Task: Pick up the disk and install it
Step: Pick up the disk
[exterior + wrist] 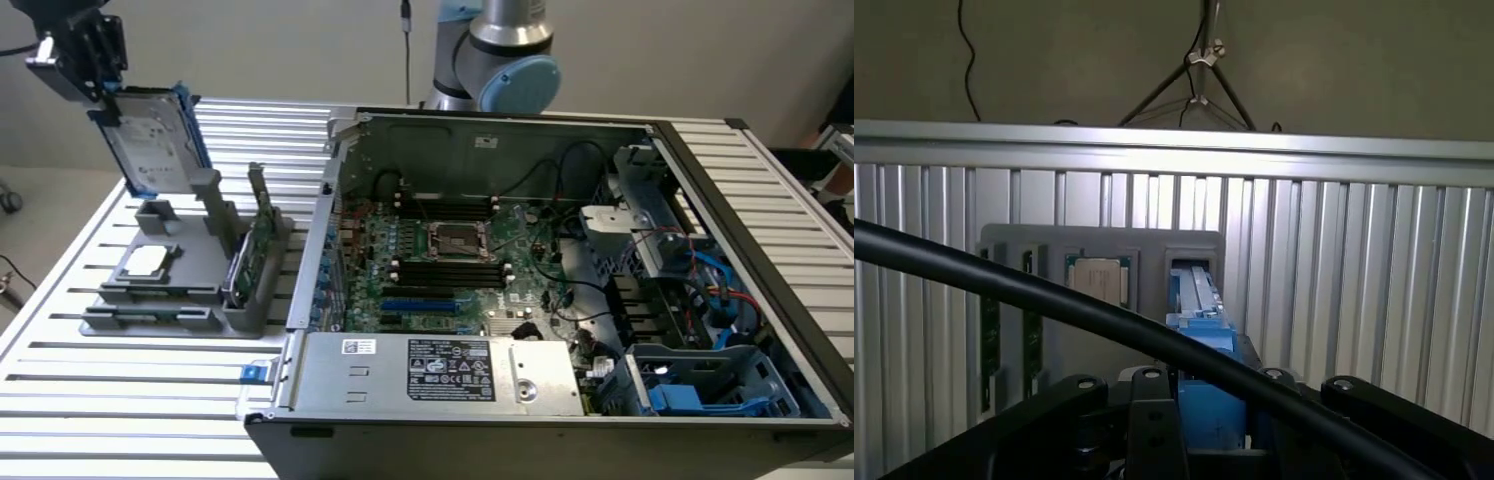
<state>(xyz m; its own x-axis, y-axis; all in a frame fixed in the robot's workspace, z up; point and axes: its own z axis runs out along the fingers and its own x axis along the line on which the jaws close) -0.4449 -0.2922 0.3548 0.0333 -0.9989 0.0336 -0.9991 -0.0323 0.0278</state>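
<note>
1. Open computer case [534, 150], centre and right of the exterior view, with its motherboard [441, 270] exposed.
2. Power supply unit [441, 372], labelled, along the case's lower edge.
3. Grey fixture [160, 320], at left, carrying a square chip [147, 262] and an upright green circuit card [256, 250].
4. Slatted metal table [134, 420] beneath all.

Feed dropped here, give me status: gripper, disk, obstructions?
Gripper shut on silver-grey hard drive in blue carrier, upright at grey plastic holder. Black cable runs past gripper.

Gripper [107, 92] high, pointing down — jaws seemingly clamped on the disk [147, 145].
</note>
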